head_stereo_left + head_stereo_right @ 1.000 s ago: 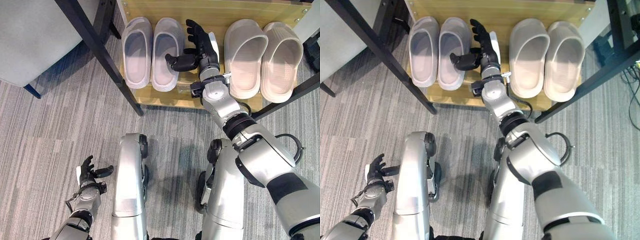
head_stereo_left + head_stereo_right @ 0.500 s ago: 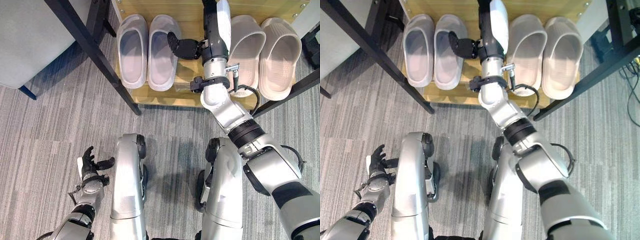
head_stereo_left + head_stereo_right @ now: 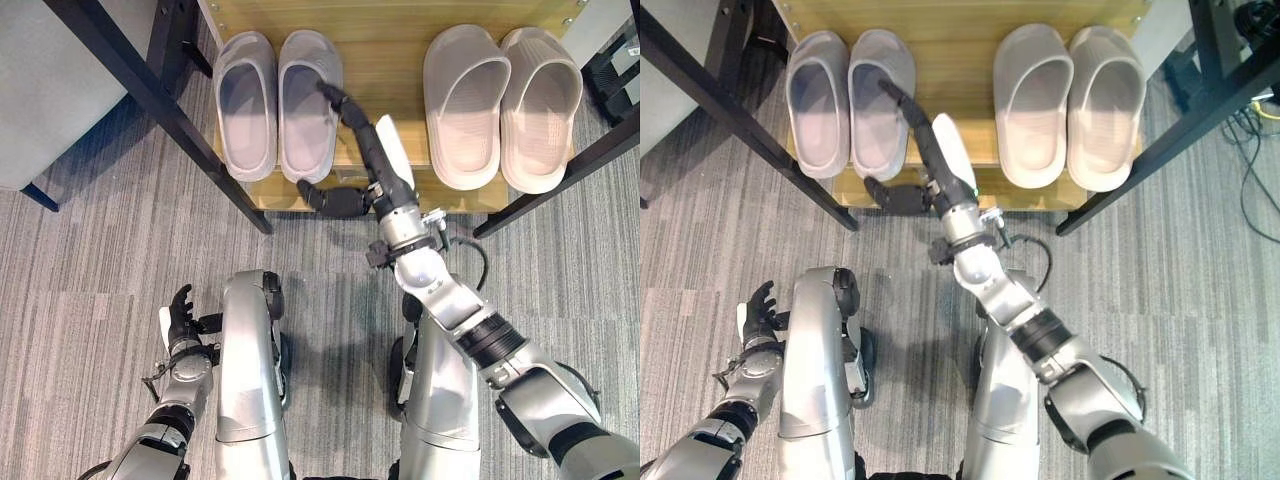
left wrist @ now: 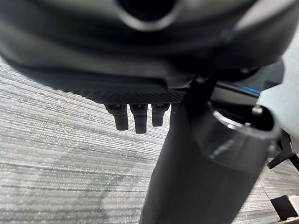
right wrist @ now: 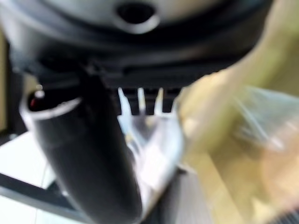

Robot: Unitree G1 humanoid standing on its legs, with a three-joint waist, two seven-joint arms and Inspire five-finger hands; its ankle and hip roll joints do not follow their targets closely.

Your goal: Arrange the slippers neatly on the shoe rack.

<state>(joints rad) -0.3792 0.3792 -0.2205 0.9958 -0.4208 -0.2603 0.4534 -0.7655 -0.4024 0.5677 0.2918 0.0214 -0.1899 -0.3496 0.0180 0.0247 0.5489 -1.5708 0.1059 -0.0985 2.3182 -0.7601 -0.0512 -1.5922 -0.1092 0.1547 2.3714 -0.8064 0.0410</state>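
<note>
Two pairs of slippers stand side by side on the wooden shoe rack (image 3: pixel 390 40), toes pointing away from me. The grey pair is on the left (image 3: pixel 245 105) (image 3: pixel 308 105), the beige pair on the right (image 3: pixel 465 105) (image 3: pixel 540 95). My right hand (image 3: pixel 378 165) lies over the rack's front edge between the pairs, open. Its straight fingers (image 3: pixel 345 105) slant toward the right grey slipper's inner rim; contact cannot be told. Its thumb (image 3: pixel 335 202) juts out below the shelf's front edge. My left hand (image 3: pixel 180 320) hangs open low over the carpet at my left side.
Black metal legs cross diagonally at the rack's left (image 3: pixel 150 95) and right (image 3: pixel 560 180). A grey seat (image 3: pixel 50 100) with a dark leg stands at the far left. Cables (image 3: pixel 1260 100) lie on the carpet to the right of the rack.
My right hand has drawn back from deep over the shelf to its front edge and now slants left toward the grey pair. The view shifted; the slippers keep their places on the rack.
</note>
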